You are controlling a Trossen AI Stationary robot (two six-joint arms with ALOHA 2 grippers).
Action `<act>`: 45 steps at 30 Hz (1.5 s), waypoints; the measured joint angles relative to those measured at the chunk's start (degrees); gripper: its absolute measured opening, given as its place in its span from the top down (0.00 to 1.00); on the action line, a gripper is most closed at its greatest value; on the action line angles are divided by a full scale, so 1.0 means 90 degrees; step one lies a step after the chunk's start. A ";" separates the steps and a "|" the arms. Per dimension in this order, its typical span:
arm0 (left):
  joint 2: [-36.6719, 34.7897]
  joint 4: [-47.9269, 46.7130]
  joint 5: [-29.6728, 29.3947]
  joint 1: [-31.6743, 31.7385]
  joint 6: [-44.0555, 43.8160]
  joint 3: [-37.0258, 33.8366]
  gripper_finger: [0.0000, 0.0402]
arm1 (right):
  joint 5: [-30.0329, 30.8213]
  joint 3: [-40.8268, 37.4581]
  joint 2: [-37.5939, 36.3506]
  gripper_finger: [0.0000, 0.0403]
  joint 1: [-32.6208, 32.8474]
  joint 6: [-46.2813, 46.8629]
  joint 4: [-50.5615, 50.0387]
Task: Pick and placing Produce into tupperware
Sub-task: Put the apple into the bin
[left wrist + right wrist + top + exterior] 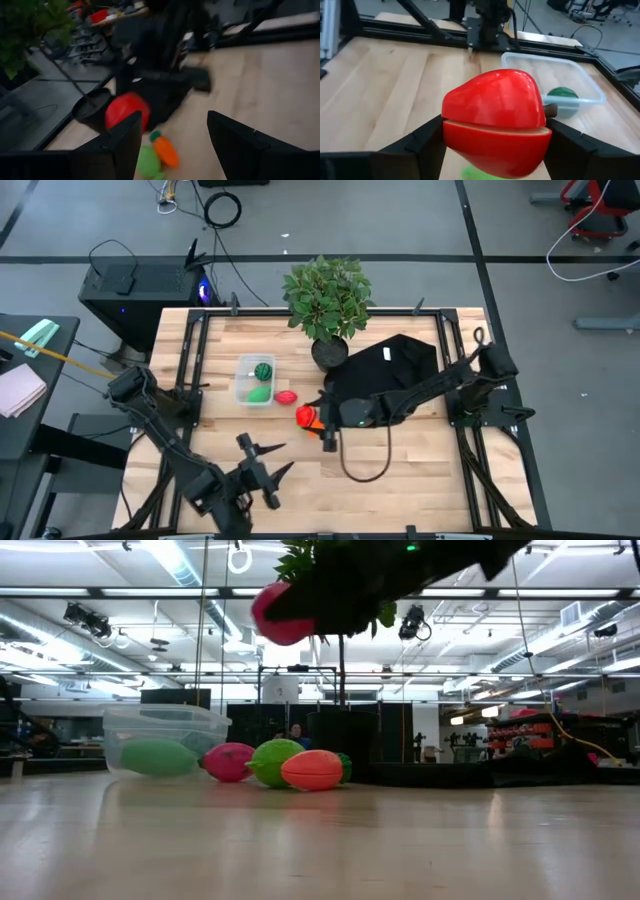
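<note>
- While the left gripper (262, 470) waits at the table's near edge with its fingers spread and nothing between them, the right one does the work.
- The right gripper (495, 145) is clamped on a red toy apple (496, 120), held above the tabletop just beside the tupperware (256, 380).
- On the wood below lie an orange-and-green carrot (312, 769), a light green piece (272, 760) and a pink-red piece (287, 397).
- The clear tub holds a dark green striped ball (263, 369) and a light green oblong (259, 392).
- Farther back stand a potted plant (328, 295) and black cloth (395, 365).
</note>
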 joint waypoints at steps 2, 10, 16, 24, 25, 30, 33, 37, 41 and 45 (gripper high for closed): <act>0.0000 -0.0011 -0.0003 -0.0169 0.0123 0.0156 0.42 | 0.0007 0.0311 0.0297 0.32 -0.0047 -0.0053 0.0024; 0.0000 0.0233 -0.0736 -0.0884 0.0553 0.0403 0.42 | 0.0007 0.1742 0.1493 0.32 -0.0330 -0.0253 0.0075; 0.0000 0.0237 -0.1043 -0.1093 0.0561 0.0403 0.42 | 0.0030 0.2740 0.2130 0.32 -0.0407 -0.0527 0.0089; 0.0000 0.0203 -0.1043 -0.1086 0.0594 0.0403 0.43 | 0.0183 0.3586 0.2761 0.32 -0.0676 -0.0574 0.0058; 0.0000 0.0204 -0.1043 -0.1086 0.0593 0.0403 0.43 | 0.0203 0.3636 0.2830 0.32 -0.0730 -0.0594 0.0032; 0.0000 0.0214 -0.1042 -0.1123 0.0599 0.0403 0.43 | 0.0195 0.3674 0.2913 0.32 -0.1040 -0.0514 0.0071; 0.0000 0.0241 -0.1043 -0.1155 0.0640 0.0403 0.42 | 0.0074 0.3672 0.2920 0.32 -0.1233 -0.0423 0.0074; 0.0000 0.0244 -0.1043 -0.1159 0.0643 0.0403 0.42 | -0.0023 0.3672 0.2920 0.32 -0.1476 -0.0334 0.0085; 0.0000 0.0252 -0.1043 -0.1159 0.0672 0.0403 0.42 | -0.0163 0.3672 0.2920 0.32 -0.1615 -0.0026 0.0099; 0.0000 0.0254 -0.1043 -0.1159 0.0674 0.0403 0.43 | -0.0244 0.3669 0.2918 0.32 -0.1611 0.0026 0.0380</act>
